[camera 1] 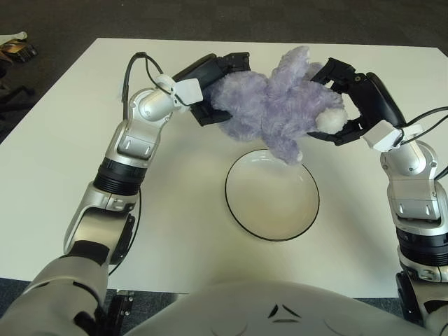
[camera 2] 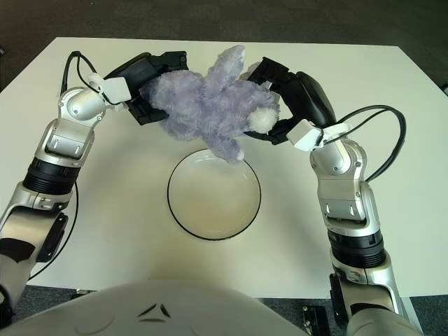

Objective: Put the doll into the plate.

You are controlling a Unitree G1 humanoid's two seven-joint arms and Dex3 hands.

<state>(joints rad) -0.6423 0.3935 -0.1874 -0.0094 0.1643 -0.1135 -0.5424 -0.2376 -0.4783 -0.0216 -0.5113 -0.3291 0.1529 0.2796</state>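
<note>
A fluffy purple doll [camera 1: 276,105] with a white tail hangs in the air between my two hands, just above the far rim of the plate [camera 1: 271,194]. The plate is white with a dark rim and lies on the white table in front of me; nothing is in it. My left hand [camera 1: 210,87] is shut on the doll's left end. My right hand [camera 1: 346,105] is shut on its right end, by the white tail. One purple leg hangs down over the plate's far edge. The doll also shows in the right eye view [camera 2: 210,105].
The white table [camera 1: 84,140] spreads around the plate. A small object [camera 1: 15,47] lies on the dark floor beyond the table's far left corner. Black cables run along both forearms.
</note>
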